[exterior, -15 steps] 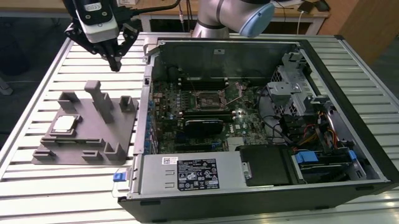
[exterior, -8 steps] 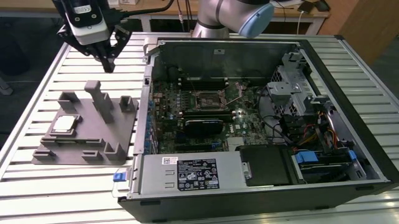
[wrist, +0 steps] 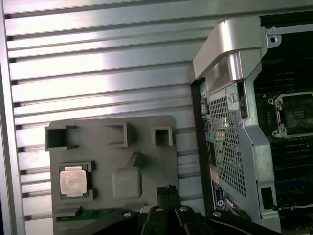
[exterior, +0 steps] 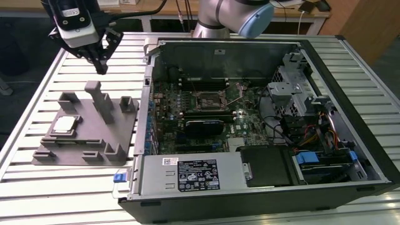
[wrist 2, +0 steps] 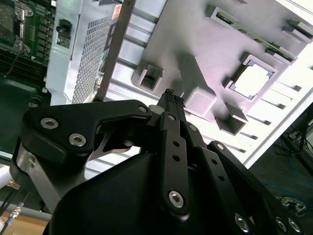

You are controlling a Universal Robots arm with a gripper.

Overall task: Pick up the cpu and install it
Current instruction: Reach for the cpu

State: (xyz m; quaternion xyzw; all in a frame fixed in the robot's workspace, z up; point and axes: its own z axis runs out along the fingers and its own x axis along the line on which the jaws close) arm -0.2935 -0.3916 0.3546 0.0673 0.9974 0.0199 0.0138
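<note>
The cpu (exterior: 65, 124), a small square chip with a silver top, lies flat in a recess of the grey holder block (exterior: 84, 152) at the exterior view's left; it also shows in both wrist views, cpu (wrist: 73, 180) and cpu (wrist 2: 252, 81). My gripper (exterior: 100, 68) hangs high above the holder, well clear of the chip. Its fingers are shut together with nothing between them, gripper (wrist 2: 169, 95), gripper (wrist: 167, 190). The black-framed socket (exterior: 209, 99) sits on the motherboard inside the open computer case (exterior: 350, 136).
The holder block carries a tall post (exterior: 100, 101) and several shorter blocks close to the chip. A silver power supply box (exterior: 187, 174) fills the case's front corner. The case's metal side wall (wrist: 230, 147) stands between holder and motherboard. The slatted metal table (exterior: 37, 93) surrounds everything.
</note>
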